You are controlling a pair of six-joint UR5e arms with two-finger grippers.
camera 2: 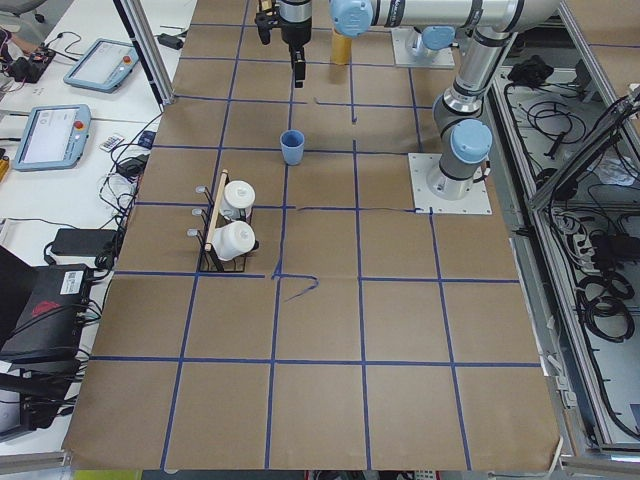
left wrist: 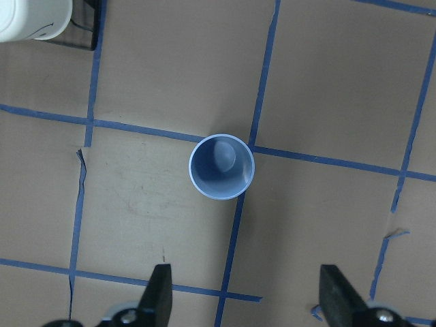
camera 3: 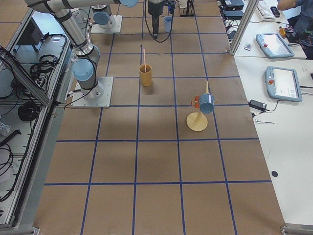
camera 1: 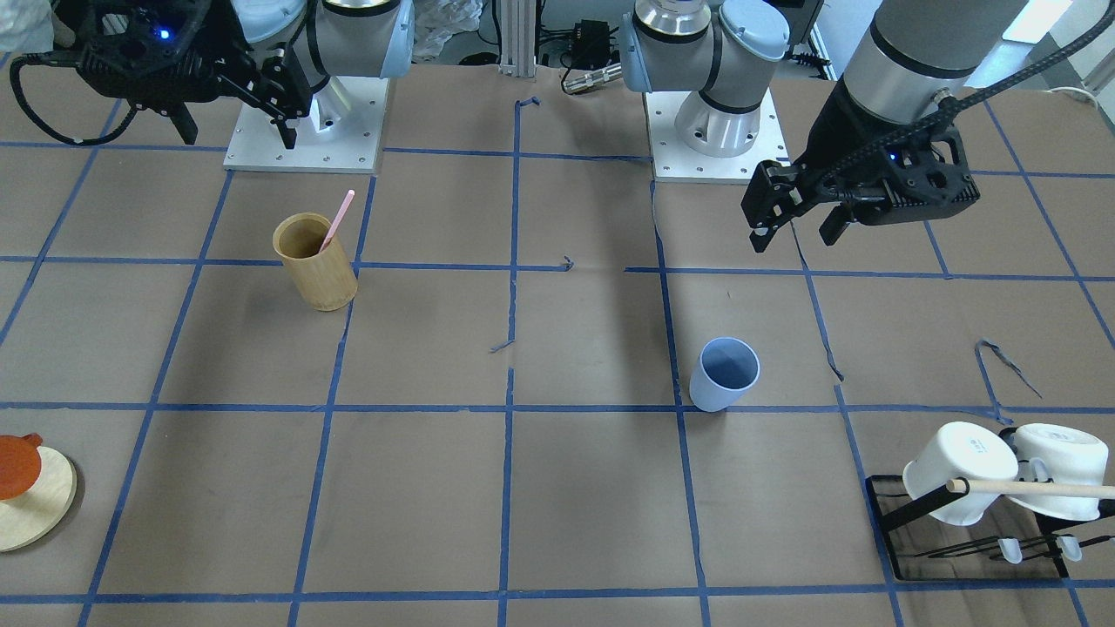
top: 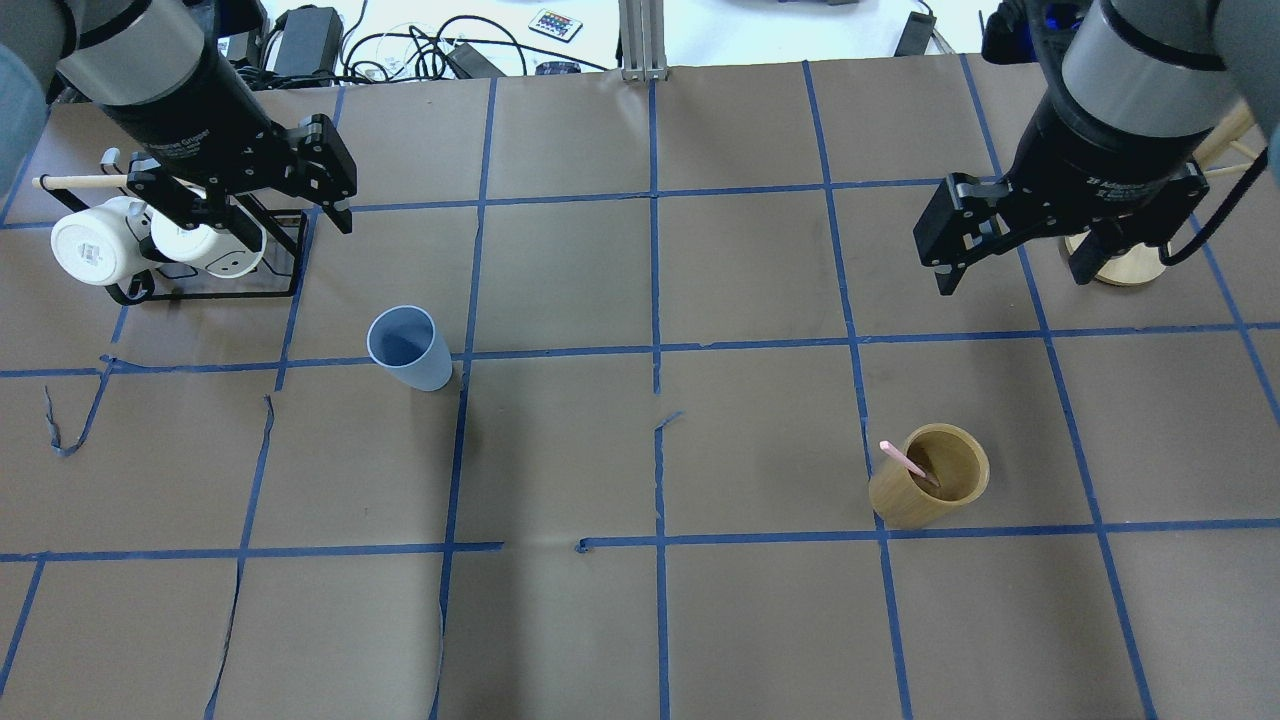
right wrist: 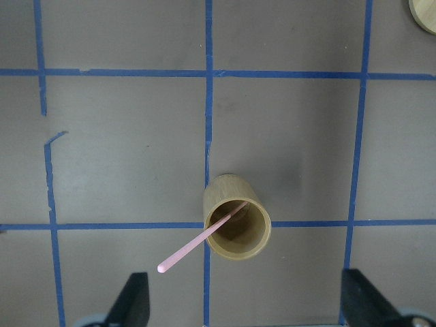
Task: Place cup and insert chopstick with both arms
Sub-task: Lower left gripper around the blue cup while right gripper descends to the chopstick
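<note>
Matt plastic cup [top: 405, 350], smooth bamboo holder [top: 900, 502], pink plastic chopstick [top: 903, 460], brown paper tabletop [top: 760, 620]

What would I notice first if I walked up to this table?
Probably the pink stick leaning out of the wooden cup on the robot's right side. Next comes the empty blue cup standing alone on its left side, and two white mugs on a black rack at the table's left end.

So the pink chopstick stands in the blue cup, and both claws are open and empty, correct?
Not quite. The pink chopstick leans in the bamboo cup, not the blue cup, which is empty; the right wrist view shows it. The left claw and right claw are indeed open and empty.
</note>
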